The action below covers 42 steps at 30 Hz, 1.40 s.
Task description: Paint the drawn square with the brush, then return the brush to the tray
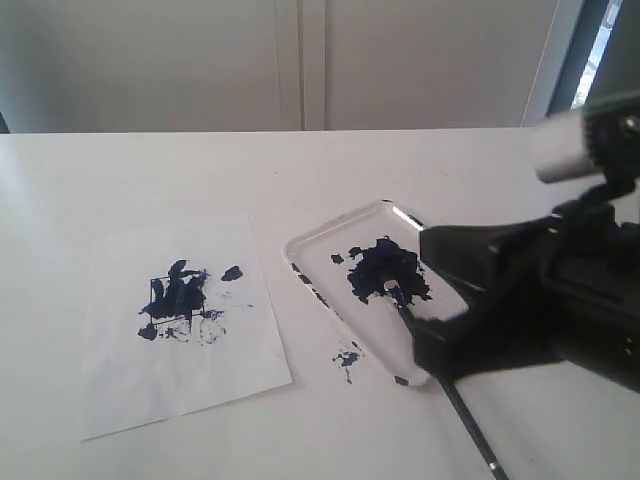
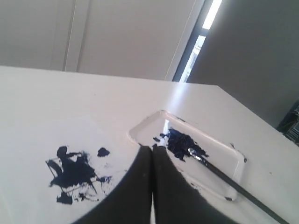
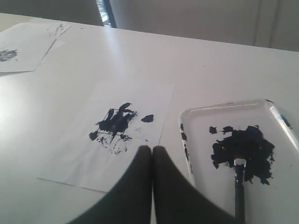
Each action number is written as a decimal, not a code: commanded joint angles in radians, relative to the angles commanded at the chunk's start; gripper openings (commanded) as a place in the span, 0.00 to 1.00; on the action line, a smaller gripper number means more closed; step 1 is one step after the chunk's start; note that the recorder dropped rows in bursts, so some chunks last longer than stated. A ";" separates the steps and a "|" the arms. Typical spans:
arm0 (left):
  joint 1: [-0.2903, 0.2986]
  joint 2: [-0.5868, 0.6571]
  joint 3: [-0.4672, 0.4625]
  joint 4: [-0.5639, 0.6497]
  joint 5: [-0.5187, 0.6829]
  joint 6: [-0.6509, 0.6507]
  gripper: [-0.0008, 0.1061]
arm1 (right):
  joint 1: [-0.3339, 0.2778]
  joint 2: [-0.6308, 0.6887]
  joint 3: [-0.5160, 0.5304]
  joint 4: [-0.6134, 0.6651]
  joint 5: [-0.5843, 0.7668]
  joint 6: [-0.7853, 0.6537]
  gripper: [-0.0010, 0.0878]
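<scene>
Your drawn square (image 1: 178, 300) sits about mid-sheet on the white paper (image 1: 130, 380), left of the tray in the exterior view. It's pretty messy, with dark blue smears over the outline and spilling past it, plus one stray dab (image 1: 232, 272) just off to the tray side. The tray (image 1: 322, 262) lies right beside the paper on the table (image 1: 150, 170), not quite touching it as far as you can tell, with a big dark blue paint blob (image 1: 370, 262) in the middle and blue specks along the rim. The brush (image 2: 233, 183) lies in the tray, with its tip in the blob and its silver ferrule just behind. The black handle runs out over the tray's rim onto the table. There's also a little blue splatter (image 1: 347, 355) on the table next to the tray's long edge. Your right gripper (image 3: 152, 149) is high above the table, well clear of the brush, with its fingers pressed together, pinching nothing. Your left gripper (image 2: 152, 151) also has its fingers pressed together and empty, and it looks out over the paper and tray. A couple more paper sheets (image 3: 23, 51) lie well away on the table.
</scene>
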 joint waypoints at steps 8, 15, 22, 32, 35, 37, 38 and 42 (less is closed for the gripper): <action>0.000 -0.040 0.079 -0.014 0.009 0.000 0.01 | 0.007 -0.216 0.163 -0.056 -0.207 0.004 0.01; 0.000 -0.070 0.095 -0.030 0.039 0.000 0.01 | 0.007 -0.454 0.325 -0.067 -0.339 0.048 0.01; 0.000 -0.070 0.095 -0.018 0.027 0.000 0.01 | 0.007 -0.484 0.410 -0.060 -0.392 0.048 0.01; 0.000 -0.070 0.095 -0.014 0.019 0.000 0.01 | 0.007 -0.484 0.475 -0.060 -0.419 0.048 0.01; 0.000 -0.070 0.095 -0.007 0.013 0.000 0.01 | 0.007 -0.484 0.475 -0.058 -0.423 0.048 0.01; 0.000 -0.070 0.095 -0.007 0.008 0.000 0.01 | 0.007 -0.484 0.475 -0.058 -0.423 0.048 0.01; 0.000 -0.070 0.095 -0.007 0.008 0.000 0.01 | 0.007 -0.484 0.475 -0.058 -0.423 0.048 0.01; 0.000 -0.070 0.095 -0.007 0.008 0.000 0.01 | 0.007 -0.484 0.475 -0.058 -0.430 0.078 0.01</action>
